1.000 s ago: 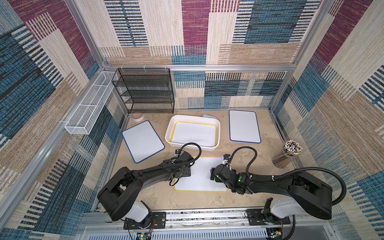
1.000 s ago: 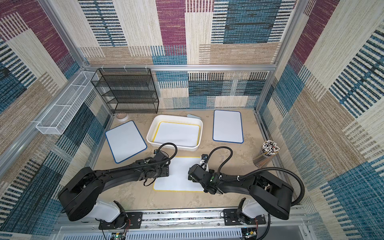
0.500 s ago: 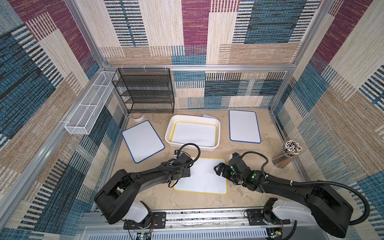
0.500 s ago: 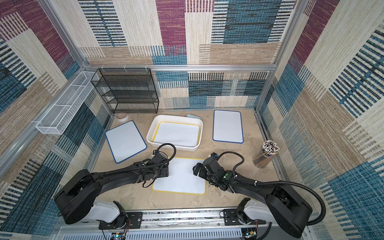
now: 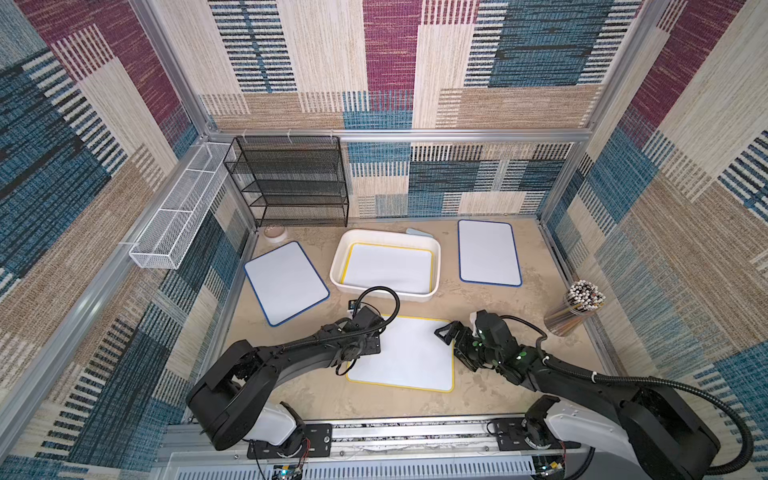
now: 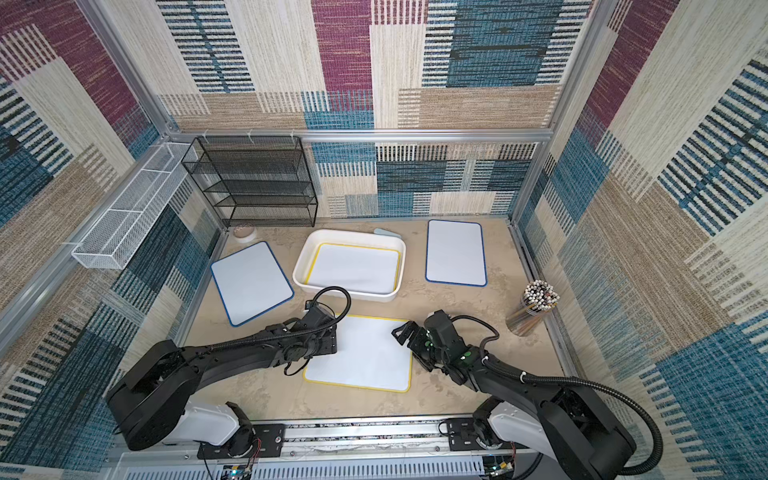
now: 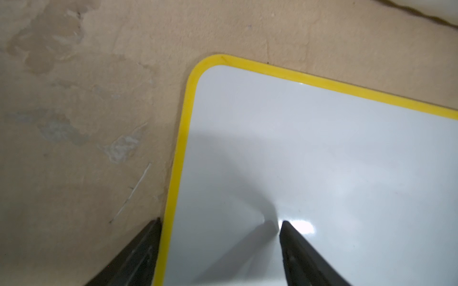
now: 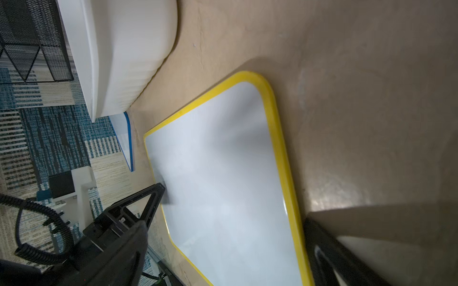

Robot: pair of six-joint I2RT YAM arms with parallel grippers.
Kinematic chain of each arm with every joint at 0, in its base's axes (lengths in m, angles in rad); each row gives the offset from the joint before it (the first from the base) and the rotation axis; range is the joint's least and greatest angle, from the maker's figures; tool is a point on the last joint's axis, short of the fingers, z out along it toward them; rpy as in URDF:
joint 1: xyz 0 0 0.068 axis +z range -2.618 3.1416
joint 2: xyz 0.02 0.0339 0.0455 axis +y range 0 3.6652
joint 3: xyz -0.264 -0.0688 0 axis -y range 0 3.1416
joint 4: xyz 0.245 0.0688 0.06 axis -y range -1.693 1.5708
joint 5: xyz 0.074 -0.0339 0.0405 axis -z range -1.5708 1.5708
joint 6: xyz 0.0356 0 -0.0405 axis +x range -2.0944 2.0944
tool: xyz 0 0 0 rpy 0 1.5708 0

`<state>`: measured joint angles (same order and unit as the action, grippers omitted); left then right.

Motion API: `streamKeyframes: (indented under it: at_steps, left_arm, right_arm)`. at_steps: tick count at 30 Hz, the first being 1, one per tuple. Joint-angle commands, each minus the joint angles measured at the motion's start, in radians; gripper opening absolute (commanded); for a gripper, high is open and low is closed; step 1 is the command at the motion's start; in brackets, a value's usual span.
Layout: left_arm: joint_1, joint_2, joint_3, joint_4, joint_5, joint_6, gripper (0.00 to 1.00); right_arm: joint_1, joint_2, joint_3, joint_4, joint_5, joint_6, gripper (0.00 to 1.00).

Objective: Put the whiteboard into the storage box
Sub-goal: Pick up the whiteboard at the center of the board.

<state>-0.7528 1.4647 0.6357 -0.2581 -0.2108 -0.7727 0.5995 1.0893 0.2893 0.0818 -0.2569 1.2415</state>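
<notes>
The yellow-rimmed whiteboard [image 5: 409, 353] is lying on the counter [image 5: 498, 316] just short of the storage box [image 5: 436, 266], long axis running arm to arm, the open left claw [image 7: 220, 221] straddling its left edge and the wide-open right claw [image 8: 234, 201] hanging beside its right.

Mottled tan counter [image 5: 490, 307], white storage box [image 5: 419, 296] mid-back, yellow-rimmed whiteboard [image 5: 415, 357] before it, left blue-rimmed whiteboard [image 5: 286, 282], right blue-rimmed whiteboard [image 5: 488, 253], black mesh rack [image 5: 291, 183], pencil cup [image 5: 575, 309].

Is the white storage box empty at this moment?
No, a yellow-edged whiteboard lies flat inside the storage box.
</notes>
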Motion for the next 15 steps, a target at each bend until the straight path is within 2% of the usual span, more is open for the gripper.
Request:
streamKeyframes:
  at_steps: [1, 11, 15]
  left_arm:
    - [-0.004, 0.029, -0.033, 0.023, 0.502, -0.035, 0.77]
    - [-0.003, 0.02, -0.033, 0.018, 0.501, -0.04, 0.77]
    - [-0.003, 0.009, -0.035, 0.011, 0.495, -0.04, 0.77]
  right_arm:
    - [-0.017, -0.022, -0.029, 0.103, -0.155, 0.096, 1.0]
    - [-0.056, -0.029, -0.086, 0.197, -0.234, 0.184, 1.0]
    - [-0.063, -0.053, -0.106, 0.208, -0.231, 0.201, 1.0]
